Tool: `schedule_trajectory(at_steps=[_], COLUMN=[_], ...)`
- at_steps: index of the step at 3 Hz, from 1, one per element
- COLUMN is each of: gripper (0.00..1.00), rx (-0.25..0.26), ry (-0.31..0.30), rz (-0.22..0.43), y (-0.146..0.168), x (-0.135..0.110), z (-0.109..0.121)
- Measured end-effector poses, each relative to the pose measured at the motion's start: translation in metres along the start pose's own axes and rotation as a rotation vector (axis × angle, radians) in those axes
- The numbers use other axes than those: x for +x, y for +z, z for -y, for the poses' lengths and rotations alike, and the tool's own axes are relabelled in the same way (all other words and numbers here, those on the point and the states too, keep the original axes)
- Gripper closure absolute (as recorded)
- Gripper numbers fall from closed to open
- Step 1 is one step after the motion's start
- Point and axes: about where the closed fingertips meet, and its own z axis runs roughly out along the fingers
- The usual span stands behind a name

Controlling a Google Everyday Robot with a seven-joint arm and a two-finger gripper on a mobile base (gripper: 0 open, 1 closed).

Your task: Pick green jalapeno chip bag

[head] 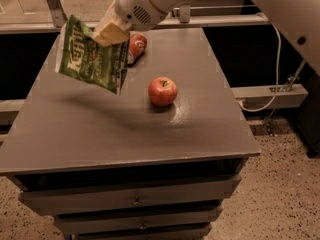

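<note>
Green jalapeno chip bag (90, 59) was held in the air over the far-left part of the table (200, 134), clamped in the gripper (112, 32).
The bag was pinched at its upper right edge, the gripper being clenched tight on it, and it was seen hanging tilted, clear of the surface (a shadow was cast beneath it). The apple (162, 90) was left untouched near the middle of the table, and a red can (136, 45) was seen lying toward the far edge, just behind the bag. The pick was judged all but done: only a steady hold, without slipping, remained to be kept.
</note>
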Motion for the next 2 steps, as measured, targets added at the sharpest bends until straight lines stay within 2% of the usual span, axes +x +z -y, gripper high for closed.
schedule_trajectory(at_steps=[1,2], gripper=[1.0,1.0], rx=[0.079,0.08], ry=[-0.024,-0.024], rz=[0.051,0.051], y=[-0.0359,-0.0359], x=[-0.0251,-0.0252], z=[0.0264,0.0265])
